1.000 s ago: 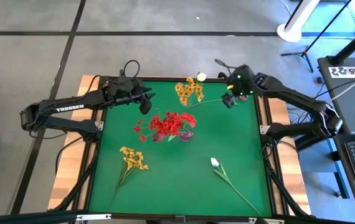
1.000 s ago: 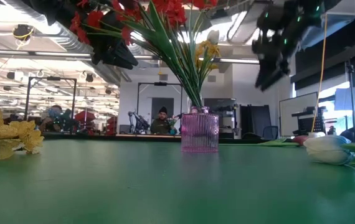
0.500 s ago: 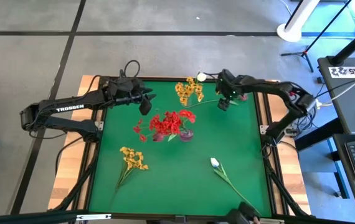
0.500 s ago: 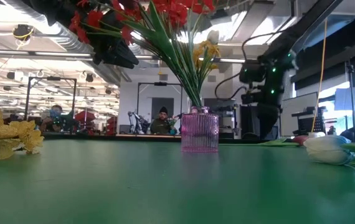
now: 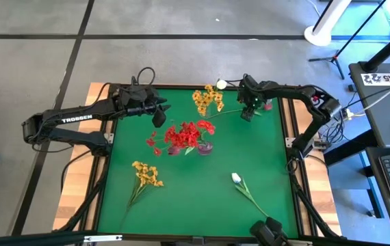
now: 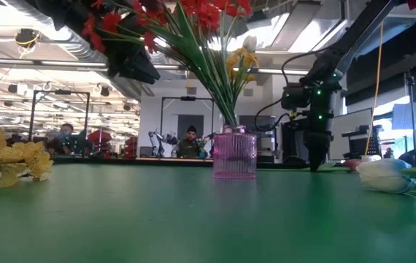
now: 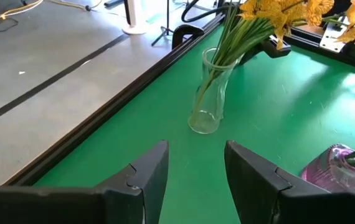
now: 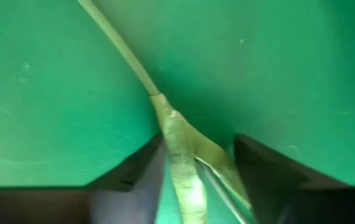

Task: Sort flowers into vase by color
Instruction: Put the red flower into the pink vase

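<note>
From my remote station, nearest the table's front edge, a white tulip (image 5: 236,178) lies flat on the green table (image 5: 181,198) at the right, its long stem running toward the front right corner; in the low view its bud (image 6: 384,176) rests on the mat. At the front left lies a loose yellow-orange flower (image 5: 145,174), also on its side. Mid-table, a pink ribbed vase (image 6: 234,153) stands upright holding the red flowers (image 5: 185,135). Beyond it, at the far edge, a clear glass vase (image 7: 210,93) stands upright with yellow-orange blooms (image 5: 208,100) in it. My left gripper (image 5: 159,113) hovers above the mat near the far left, to the left of both vases, fingers apart and holding nothing. My right gripper (image 5: 248,113) is down at the mat near the far right, its fingers (image 8: 261,165) straddling a green stem (image 8: 177,140) that lies on the table; the fingers stand either side of the stem, and I cannot tell whether they have clamped it.
</note>
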Controlling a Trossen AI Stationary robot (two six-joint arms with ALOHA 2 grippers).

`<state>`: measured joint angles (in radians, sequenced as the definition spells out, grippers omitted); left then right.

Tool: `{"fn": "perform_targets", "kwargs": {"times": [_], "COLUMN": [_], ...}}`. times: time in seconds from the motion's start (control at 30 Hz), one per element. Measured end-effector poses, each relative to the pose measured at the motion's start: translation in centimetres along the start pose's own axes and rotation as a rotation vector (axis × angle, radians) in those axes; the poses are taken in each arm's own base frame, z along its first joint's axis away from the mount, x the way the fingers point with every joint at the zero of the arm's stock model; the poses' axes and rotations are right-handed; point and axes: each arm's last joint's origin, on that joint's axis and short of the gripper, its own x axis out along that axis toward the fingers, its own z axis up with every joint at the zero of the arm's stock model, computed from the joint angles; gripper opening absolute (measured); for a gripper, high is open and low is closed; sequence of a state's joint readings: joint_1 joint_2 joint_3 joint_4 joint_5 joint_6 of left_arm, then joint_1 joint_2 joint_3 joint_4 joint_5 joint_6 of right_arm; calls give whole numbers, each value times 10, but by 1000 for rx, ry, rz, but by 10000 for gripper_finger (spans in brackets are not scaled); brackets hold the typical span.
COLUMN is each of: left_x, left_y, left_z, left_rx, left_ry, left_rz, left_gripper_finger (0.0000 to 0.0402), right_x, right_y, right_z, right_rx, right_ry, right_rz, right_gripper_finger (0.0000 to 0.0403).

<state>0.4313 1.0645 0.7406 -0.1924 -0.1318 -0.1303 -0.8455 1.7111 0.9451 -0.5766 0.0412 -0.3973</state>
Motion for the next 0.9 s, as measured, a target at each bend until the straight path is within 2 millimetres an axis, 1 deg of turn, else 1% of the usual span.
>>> {"fn": "perform_targets", "kwargs": {"times": [0.2, 0.23, 0.27, 0.33, 0.4, 0.5, 0.6, 0.73, 0.8, 0.9], "left_x": [0, 0, 0, 0, 0, 0, 0, 0, -2, -11], "left_y": [0, 0, 0, 0, 0, 0, 0, 0, 0, 0], "left_z": [0, 0, 0, 0, 0, 0, 0, 1, 6, 23], "left_rx": [-16, -16, -16, -16, -18, -20, -20, -21, -9, 19], "left_ry": [2, 2, 2, 2, 2, 1, -4, -13, -17, -63], "left_rz": [1, 1, 0, 0, 1, 6, 7, 6, 19, 59], "left_gripper_finger": [151, 151, 151, 151, 151, 151, 151, 151, 151, 151], "right_x": [1, 0, -1, -6, -17, -37, -61, -92, -110, -140], "right_y": [1, 0, 0, -3, -5, -8, -9, -9, -7, -3], "right_z": [0, 0, -1, -4, -5, -6, -5, -3, -1, 5], "right_rx": [-4, 0, 12, 36, 48, 66, 96, 125, 128, 126], "right_ry": [5, 6, 12, 37, 46, 61, 33, -23, -57, -100], "right_rz": [0, -14, -42, -121, -204, -266, -301, -389, -449, -552], "right_gripper_finger": [40, 22, 13, 18, 22, 7, 8, 4, 4, 2]}}
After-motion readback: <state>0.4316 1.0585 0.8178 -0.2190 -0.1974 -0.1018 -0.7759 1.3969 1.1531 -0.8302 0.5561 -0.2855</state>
